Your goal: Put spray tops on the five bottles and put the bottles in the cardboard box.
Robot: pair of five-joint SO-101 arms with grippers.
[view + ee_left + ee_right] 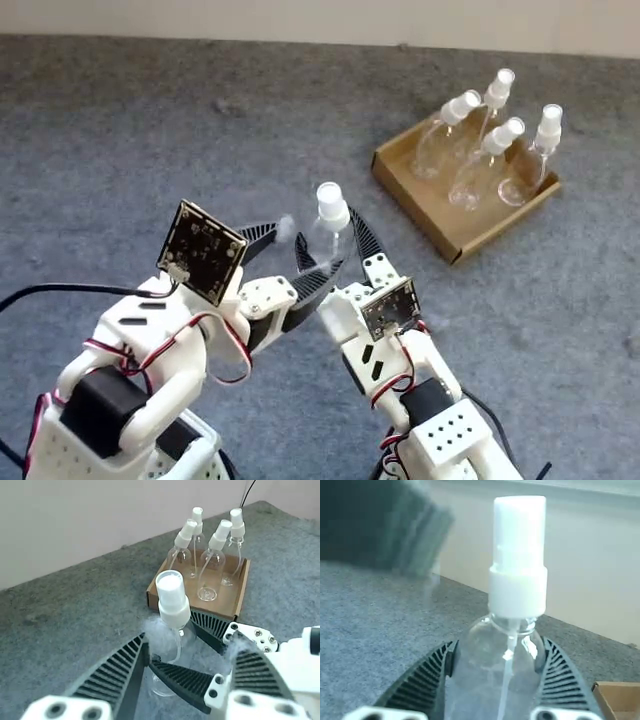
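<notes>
Bottle number five [326, 243] is near the middle of the table [120, 130] in the high view. It is upright and clear, with a white spray top [332, 203] already on its neck. Right gripper [330, 238] is clamped on it, one finger on each side of the clear body, both touching, well below the spray top. The right wrist view shows the same grip up close. Cannot tell if the bottle's base touches the table or hangs just above it. Right arm stands at 6 o'clock of the bottle.

Left gripper [296, 258] is at 8 o'clock of the bottle, fingers spread wide apart, holding nothing. One dark finger points toward 2 o'clock near the spray top, tip blurred. The other lies low beside the right gripper's near finger. Cannot tell whether either left finger touches the bottle.

Cardboard box [412, 208] lies at 2 o'clock from the held bottle, well apart from both grippers. It is shallow and open on top. Four bottles [440, 145] stand inside it, close together, each clear with a white spray top on. In the left wrist view they stand roughly two by two. Table surface is grey and carpet-like. Pale wall [300, 15] runs along the 12 o'clock edge.
</notes>
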